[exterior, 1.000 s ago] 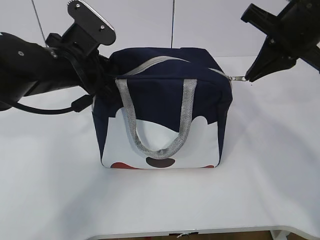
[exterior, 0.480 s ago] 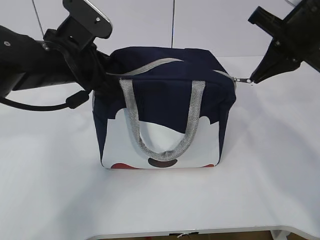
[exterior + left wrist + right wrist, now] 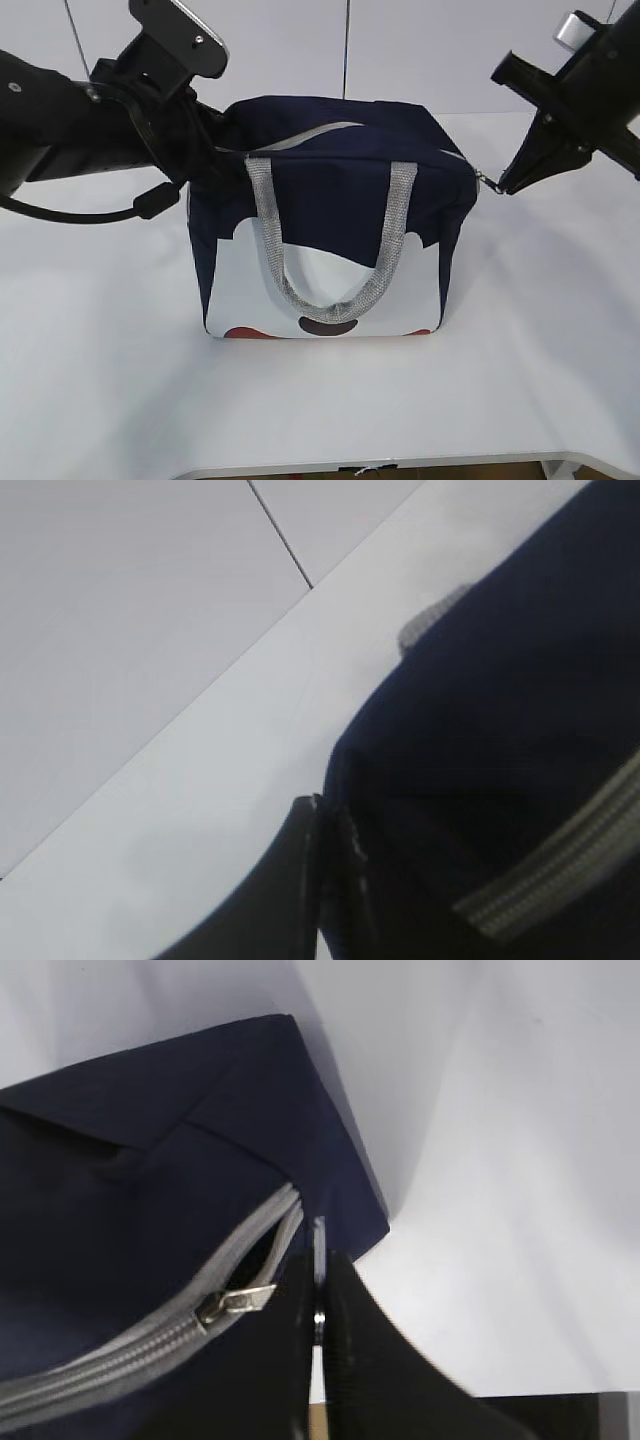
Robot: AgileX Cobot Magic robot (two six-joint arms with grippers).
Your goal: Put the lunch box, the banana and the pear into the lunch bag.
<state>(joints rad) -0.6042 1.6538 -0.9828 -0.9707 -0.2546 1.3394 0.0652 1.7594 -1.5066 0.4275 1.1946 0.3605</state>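
Observation:
The navy lunch bag (image 3: 330, 200) stands upright mid-table, its grey handle (image 3: 330, 300) hanging over the white front panel. My left gripper (image 3: 322, 875) is shut on the bag's upper left fabric edge; in the exterior view its tips (image 3: 212, 160) are pressed against that corner. My right gripper (image 3: 318, 1305) is shut on the metal ring pull (image 3: 318, 1260) at the bag's right top corner, which also shows in the exterior view (image 3: 488, 181). The zipper slider (image 3: 235, 1302) sits just left of the fingers; the grey zipper (image 3: 110, 1365) behind it is closed. Lunch box, banana and pear are out of view.
White table (image 3: 540, 330) all round the bag, with its front edge (image 3: 400, 465) near the bottom of the exterior view. A white wall stands behind. The left arm's black cable (image 3: 90, 215) hangs over the table at left.
My right gripper has drawn the ring pull rightward and then down round the bag's right top corner. The bag's top has shifted slightly right. The left gripper keeps its hold.

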